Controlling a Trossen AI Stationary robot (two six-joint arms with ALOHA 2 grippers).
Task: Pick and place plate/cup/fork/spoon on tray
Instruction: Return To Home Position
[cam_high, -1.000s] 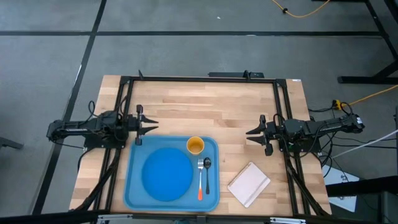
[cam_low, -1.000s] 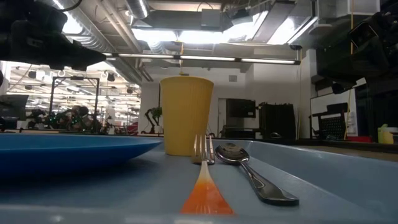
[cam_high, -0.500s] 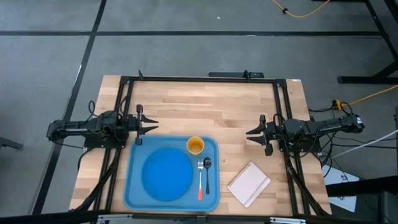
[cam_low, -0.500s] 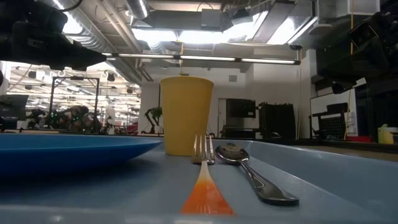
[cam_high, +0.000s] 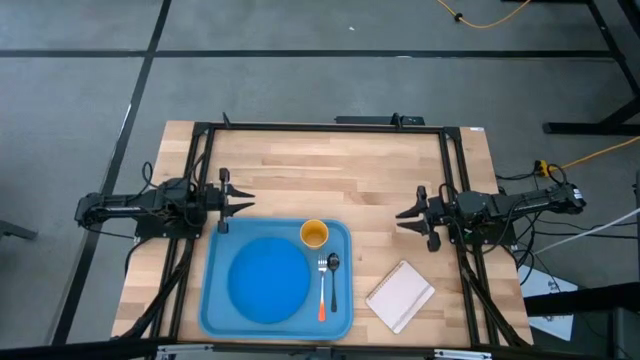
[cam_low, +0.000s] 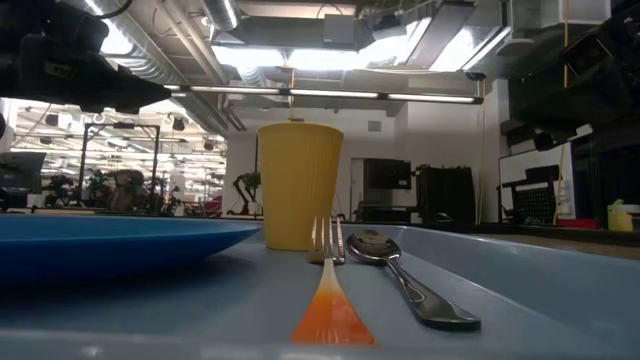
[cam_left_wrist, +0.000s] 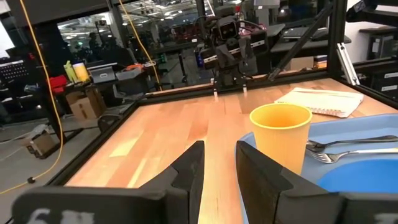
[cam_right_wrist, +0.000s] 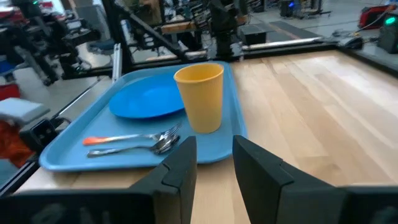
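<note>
The light-blue tray (cam_high: 216, 300) lies at the table's near middle. On it rest the blue plate (cam_high: 268, 279), the upright orange-yellow cup (cam_high: 314, 235) at its far edge, the fork (cam_high: 322, 287) with its orange handle tip nearest, and the dark spoon (cam_high: 333, 281) beside it. My left gripper (cam_high: 245, 200) is open and empty just off the tray's far left corner. My right gripper (cam_high: 404, 217) is open and empty to the right of the tray.
A small white pad (cam_high: 400, 295) lies on the table right of the tray. A black frame (cam_high: 320, 127) runs along the table's far and side edges. Bare wood (cam_high: 330, 180) lies between the grippers, beyond the tray.
</note>
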